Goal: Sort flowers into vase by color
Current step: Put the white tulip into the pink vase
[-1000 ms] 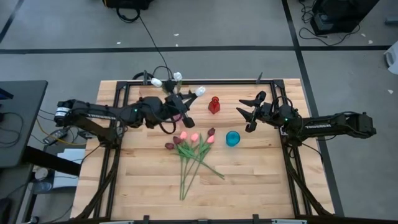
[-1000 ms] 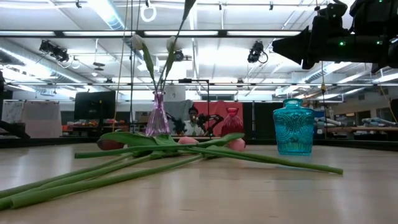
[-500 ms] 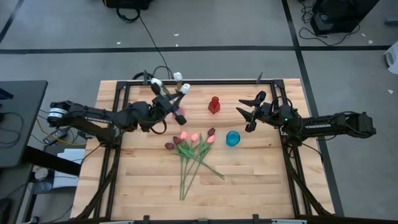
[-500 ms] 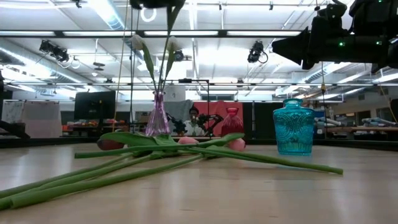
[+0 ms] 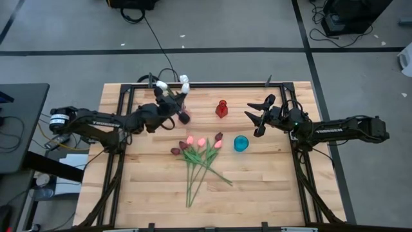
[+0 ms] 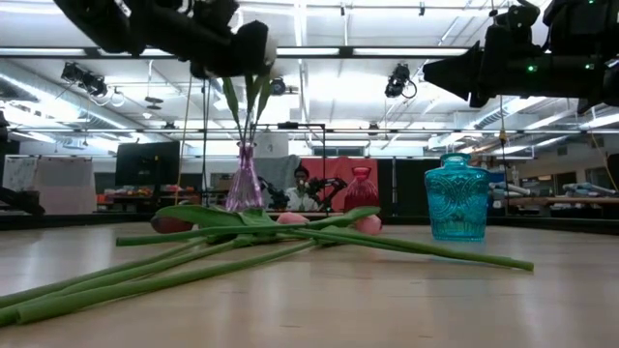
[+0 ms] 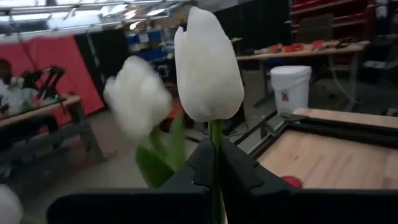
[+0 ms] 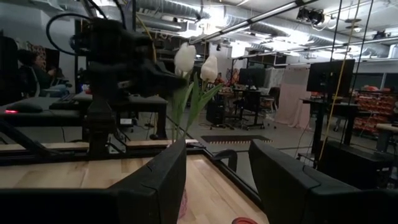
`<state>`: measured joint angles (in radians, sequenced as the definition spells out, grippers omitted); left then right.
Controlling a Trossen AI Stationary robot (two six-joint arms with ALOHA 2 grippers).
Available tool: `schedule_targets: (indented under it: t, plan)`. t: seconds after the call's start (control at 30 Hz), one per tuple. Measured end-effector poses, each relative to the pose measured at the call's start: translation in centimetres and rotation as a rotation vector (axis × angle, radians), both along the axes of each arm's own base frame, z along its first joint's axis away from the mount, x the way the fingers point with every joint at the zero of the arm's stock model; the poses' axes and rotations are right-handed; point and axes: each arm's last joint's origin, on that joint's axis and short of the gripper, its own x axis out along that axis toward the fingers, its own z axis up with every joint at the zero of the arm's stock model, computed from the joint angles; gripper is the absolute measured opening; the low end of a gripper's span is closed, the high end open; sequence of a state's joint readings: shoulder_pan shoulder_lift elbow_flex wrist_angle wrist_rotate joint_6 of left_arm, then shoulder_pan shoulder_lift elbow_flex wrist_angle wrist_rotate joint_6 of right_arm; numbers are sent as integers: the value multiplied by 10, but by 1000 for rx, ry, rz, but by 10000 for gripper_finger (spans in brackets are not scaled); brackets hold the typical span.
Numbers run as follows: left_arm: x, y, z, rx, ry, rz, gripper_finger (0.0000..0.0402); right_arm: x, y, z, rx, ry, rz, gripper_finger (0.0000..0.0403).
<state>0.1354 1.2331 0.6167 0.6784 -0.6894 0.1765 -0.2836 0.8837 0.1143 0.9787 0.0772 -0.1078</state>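
Note:
A clear purple vase [image 6: 245,184] stands at the table's far left with white flowers [image 5: 185,80] rising from it. My left gripper [image 5: 174,107] hovers level just above the vase [image 5: 184,118], shut on one white tulip [image 7: 208,62]; a second white head [image 7: 137,102] is beside it. Pink flowers [image 5: 201,142] and dark red flowers [image 5: 175,151] lie on the table's middle, their stems [image 5: 190,183] fanned toward the near edge. My right gripper [image 5: 256,117] waits open at the far right, to the right of the red vase [image 5: 221,108] and blue vase [image 5: 241,143]. My left gripper pinches the white tulip's thin green stem [image 7: 216,140] between its two fingers, just below the head. The fingers come level from the table's left and lie across the stem. The tulip stands upright, head above the fingers, its stem [image 6: 253,111] running down toward the purple vase's neck.
The red vase [image 6: 361,188] and the blue vase [image 6: 456,198] stand apart from the flowers. The loose stems [image 6: 145,275] sprawl across the near middle of the table. A dark frame [image 5: 212,84] rims the table; bare wood lies at the near right.
My left gripper has come down and gone toward the table's left, carrying the white tulip. The tulip has swung from slanting off to the right to upright over the purple vase, its head now close beside the other white heads.

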Motion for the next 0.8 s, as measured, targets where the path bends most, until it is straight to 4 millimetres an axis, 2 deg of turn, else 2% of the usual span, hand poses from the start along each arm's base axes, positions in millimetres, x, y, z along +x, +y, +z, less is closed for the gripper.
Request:
schedule_targets:
  t: [0.2, 0.37, 0.57, 0.8]
  plan:
    - [-7, 11, -13, -76, -48, 40, 29, 0, 0, 1, -3, -9, 0, 187]
    - [-6, 12, -15, -100, -39, 35, 75, 0, 0, 1, 4, -8, 2, 187]
    - [-5, 3, -16, -104, -8, 14, 135, 0, 0, 0, 6, -2, 5, 187]
    - [-18, -13, -4, -97, -7, 65, 142, 0, 0, 0, 1, -1, 3, 187]
